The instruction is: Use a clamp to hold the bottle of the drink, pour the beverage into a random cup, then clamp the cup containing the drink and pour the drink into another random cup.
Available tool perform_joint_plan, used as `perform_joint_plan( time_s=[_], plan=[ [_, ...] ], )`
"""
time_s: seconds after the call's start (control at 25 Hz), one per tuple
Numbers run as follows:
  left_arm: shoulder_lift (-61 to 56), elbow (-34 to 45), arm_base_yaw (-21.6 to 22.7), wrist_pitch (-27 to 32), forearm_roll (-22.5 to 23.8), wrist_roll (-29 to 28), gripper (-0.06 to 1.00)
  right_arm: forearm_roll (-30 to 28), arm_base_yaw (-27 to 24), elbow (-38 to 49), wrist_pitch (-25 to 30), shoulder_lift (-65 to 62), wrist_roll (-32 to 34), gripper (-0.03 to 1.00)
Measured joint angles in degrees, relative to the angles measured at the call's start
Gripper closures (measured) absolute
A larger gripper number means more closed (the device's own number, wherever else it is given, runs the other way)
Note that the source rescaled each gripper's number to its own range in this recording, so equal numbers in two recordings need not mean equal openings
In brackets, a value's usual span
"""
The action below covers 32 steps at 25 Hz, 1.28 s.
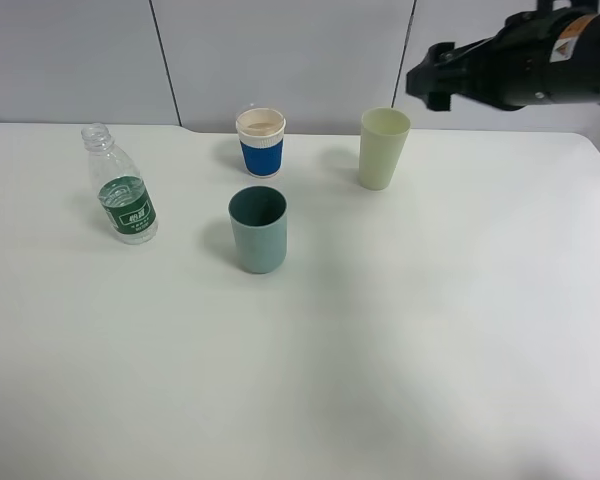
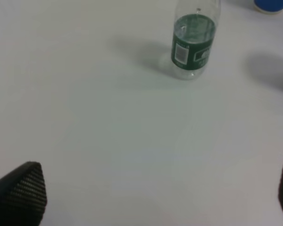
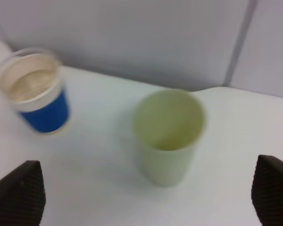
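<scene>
From my remote station I see a white bench [image 1: 380,350] carrying four items, all upright and apart from one another. The bottle [image 1: 121,186] stands at the left side of the bench in the high view, uncapped, its green label facing the camera; I cannot make out a liquid level in it. The teal cup [image 1: 258,229] stands near the centre, nearest the front edge of the group. Behind it, near the rear wall, stands the white cup [image 1: 261,142] with its blue sleeve, and to that cup's right stands the pale green cup [image 1: 383,148]. I cannot tell whether any cup holds liquid. The right end effector [image 1: 432,84] hangs in the air at the upper right of the high view, above and just right of the pale green cup, touching nothing. In its wrist view its two dark fingertips [image 3: 19,193] sit at opposite frame edges, spread wide with nothing between them, and the pale green cup [image 3: 168,134] and white cup [image 3: 35,89] lie beyond them. The left end effector [image 2: 155,195] does not appear in the high view. Its wrist view shows both tips at the far frame edges, fully spread and holding nothing, over bare bench, with the bottle [image 2: 192,44] well ahead of them.
</scene>
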Motion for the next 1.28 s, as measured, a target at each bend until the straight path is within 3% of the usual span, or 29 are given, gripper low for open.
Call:
perform_joint_plan(
  time_s=[0.2,0.6,0.84,1.08,1.28],
  plan=[
    [0.0,0.0,0.0,0.0,0.0,0.0,-0.06,0.0,-7.7,0.0,6.2,-6.6,0.0,0.23],
    [0.0,0.0,0.0,0.0,0.0,0.0,-0.06,-0.1,-21.4,0.0,24.1,-27.2,-0.9,0.23],
    [0.0,0.0,0.0,0.0,0.0,0.0,-0.06,-0.3,-22.5,0.0,36.1,-42.6,-2.4,0.23],
    [0.0,0.0,0.0,0.0,0.0,0.0,-0.06,-2.1,-22.5,0.0,52.8,-56.0,-2.3,0.23],
    [0.0,0.0,0.0,0.0,0.0,0.0,-0.06,-2.9,-22.5,0.0,61.1,-65.4,-2.3,0.23]
  ],
)
